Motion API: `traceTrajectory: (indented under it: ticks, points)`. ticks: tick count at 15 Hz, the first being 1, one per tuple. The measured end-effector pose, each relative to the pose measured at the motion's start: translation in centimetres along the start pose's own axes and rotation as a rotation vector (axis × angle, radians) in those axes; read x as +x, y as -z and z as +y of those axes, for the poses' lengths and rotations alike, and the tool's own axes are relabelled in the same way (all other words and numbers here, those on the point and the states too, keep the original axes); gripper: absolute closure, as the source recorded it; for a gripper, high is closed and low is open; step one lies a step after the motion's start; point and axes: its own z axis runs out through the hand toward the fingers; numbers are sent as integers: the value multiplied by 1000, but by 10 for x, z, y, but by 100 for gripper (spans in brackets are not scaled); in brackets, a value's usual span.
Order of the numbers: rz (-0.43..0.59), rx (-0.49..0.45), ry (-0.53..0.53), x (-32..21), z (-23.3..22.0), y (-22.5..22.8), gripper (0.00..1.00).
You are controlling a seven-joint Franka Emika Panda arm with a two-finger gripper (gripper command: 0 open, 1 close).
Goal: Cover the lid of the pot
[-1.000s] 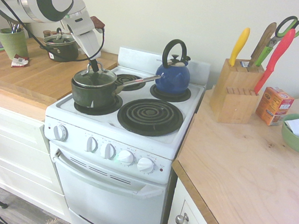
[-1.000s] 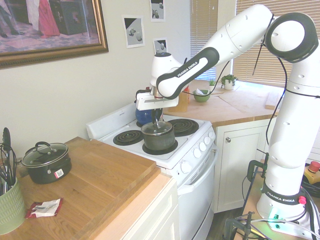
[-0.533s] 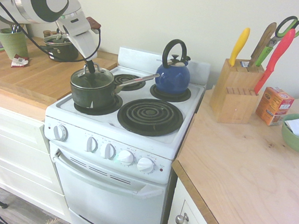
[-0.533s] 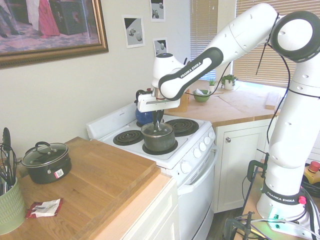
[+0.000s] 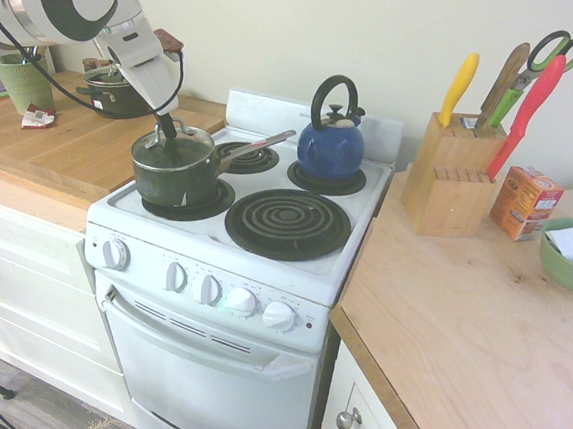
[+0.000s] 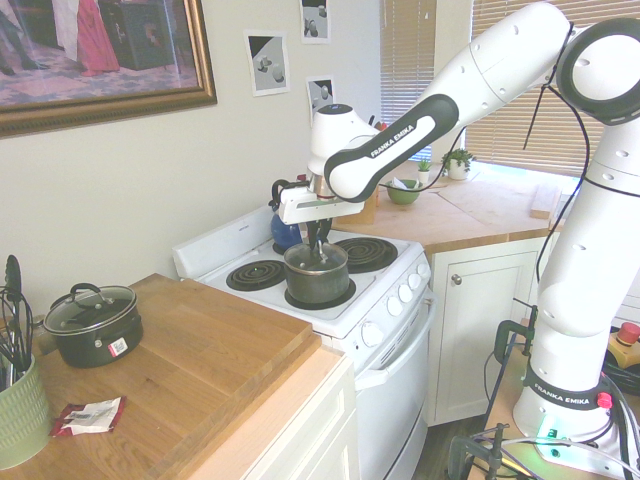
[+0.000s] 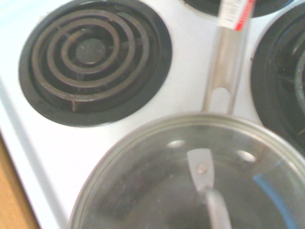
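- A kitchen: a white stove [image 5: 261,273] stands between two wooden counters.
- The pot [image 5: 175,172] sits on the stove's front burner, right under the gripper [image 5: 163,126]; its long silver handle [image 5: 257,146] reaches away from the gripper toward the kettle [image 5: 331,143].
- The lid [image 5: 172,150] lies on the pot's rim, and whether it sits level is hard to tell; in the wrist view its glass [image 7: 157,176] fills the lower half.
- The gripper comes down onto the lid's top at the knob; its fingers are closed, but whether they hold the knob, I cannot tell.
- Behind the gripper, on the counter [image 5: 62,145], stand a squat dark pot [image 5: 117,91] and a green cup [image 5: 22,79].
- Well past the kettle stands a knife block [image 5: 449,174].
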Motion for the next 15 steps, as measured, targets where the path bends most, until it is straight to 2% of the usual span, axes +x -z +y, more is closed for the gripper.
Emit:
traceTrajectory:
  ticks: [4,5,15]
  points:
    - [15,2,20,-7,-2,-3,100]
    - [18,1,24,-7,-2,-3,0]
    - [21,-8,12,-7,0,-1,0]
